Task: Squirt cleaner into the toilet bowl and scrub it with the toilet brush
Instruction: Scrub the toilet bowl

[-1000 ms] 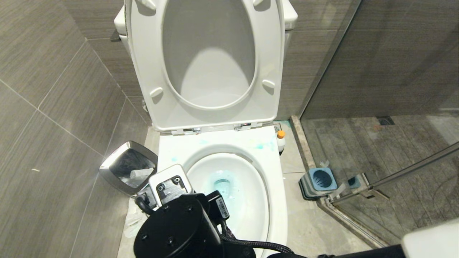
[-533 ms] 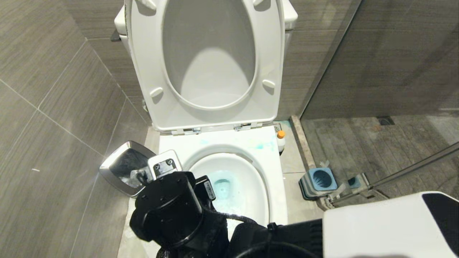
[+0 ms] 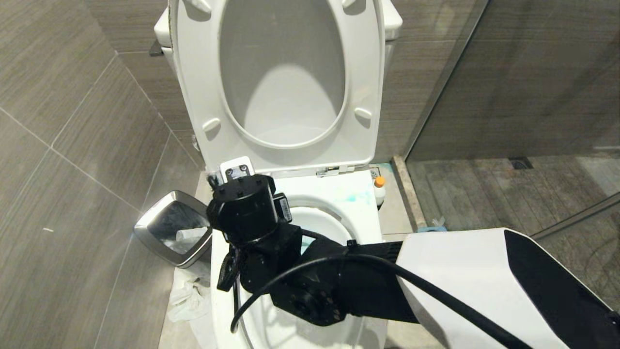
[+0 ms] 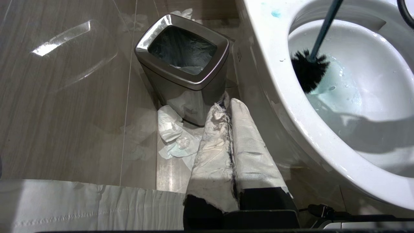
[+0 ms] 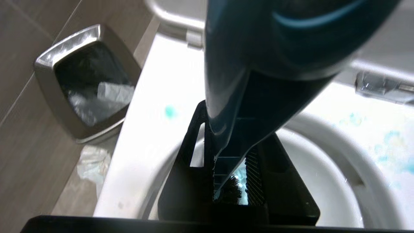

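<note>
The white toilet bowl [image 3: 361, 220] stands with seat and lid raised; teal-blue liquid lies in its basin [image 4: 336, 97]. My right gripper [image 5: 236, 136] hangs over the bowl, shut on the dark teal handle of the toilet brush [image 5: 258, 64]. The black brush head [image 4: 307, 72] presses against the basin wall near the rim, at the edge of the blue water. The cleaner [image 3: 379, 190], a small white bottle with an orange cap, stands on the floor to the right of the toilet. My left gripper [image 4: 230, 103], its fingers wrapped in white, is shut and parked low beside the bowl.
A steel-rimmed square bin [image 3: 172, 228] stands left of the toilet, with crumpled tissue [image 4: 174, 132] on the floor beside it. Blue smears mark the toilet's top [image 3: 356, 196]. A glass shower partition [image 3: 484, 97] closes off the right. My right forearm [image 3: 460, 276] crosses the bowl's front.
My right arm has swung from the bowl's near left edge toward its back, near the seat hinges, carrying the brush along. The forearm now covers the brush holder on the floor.
</note>
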### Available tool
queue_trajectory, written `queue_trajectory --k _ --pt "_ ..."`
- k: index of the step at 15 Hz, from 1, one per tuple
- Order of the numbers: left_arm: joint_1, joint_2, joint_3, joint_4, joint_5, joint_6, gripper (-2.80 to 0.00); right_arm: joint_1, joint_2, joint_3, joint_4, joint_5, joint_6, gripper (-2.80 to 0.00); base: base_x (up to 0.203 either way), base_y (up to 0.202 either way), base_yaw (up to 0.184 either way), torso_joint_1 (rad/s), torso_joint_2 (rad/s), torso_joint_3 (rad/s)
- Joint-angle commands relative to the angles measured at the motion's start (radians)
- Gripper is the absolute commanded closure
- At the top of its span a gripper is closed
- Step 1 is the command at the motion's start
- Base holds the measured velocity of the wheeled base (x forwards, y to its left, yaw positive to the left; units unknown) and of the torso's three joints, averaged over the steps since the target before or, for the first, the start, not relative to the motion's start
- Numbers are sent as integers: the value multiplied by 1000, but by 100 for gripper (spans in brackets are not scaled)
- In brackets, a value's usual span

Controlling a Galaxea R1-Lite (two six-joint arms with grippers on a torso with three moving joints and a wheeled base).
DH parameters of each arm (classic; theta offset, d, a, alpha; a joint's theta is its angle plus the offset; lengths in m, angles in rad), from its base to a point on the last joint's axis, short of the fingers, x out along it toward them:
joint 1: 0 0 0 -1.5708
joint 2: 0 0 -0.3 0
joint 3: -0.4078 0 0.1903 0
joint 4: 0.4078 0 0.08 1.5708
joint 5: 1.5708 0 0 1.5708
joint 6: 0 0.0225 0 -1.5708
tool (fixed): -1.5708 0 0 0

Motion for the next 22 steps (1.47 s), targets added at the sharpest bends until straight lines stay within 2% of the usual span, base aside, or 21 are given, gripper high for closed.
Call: queue_trajectory --k 1,9,13,18,22 --pt "1 0 0 -1 0 0 0 -24 49 -66 30 13 -10 0 0 0 0 0 0 0" --pt "1 1 0 -1 0 0 0 -129 -29 -64 27 5 -14 0 0 0 0 0 0 0" --pt "1 0 0 0 0 0 0 -160 -86 -25 27 4 -44 0 0 0 0 0 0 0" --pt "1 2 0 -1 1 0 0 -148 -252 246 25 14 -31 0 0 0 0 0 0 0" --pt "0 1 0 -1 0 0 0 -68 -390 488 23 13 49 0 0 0 0 0 0 0"
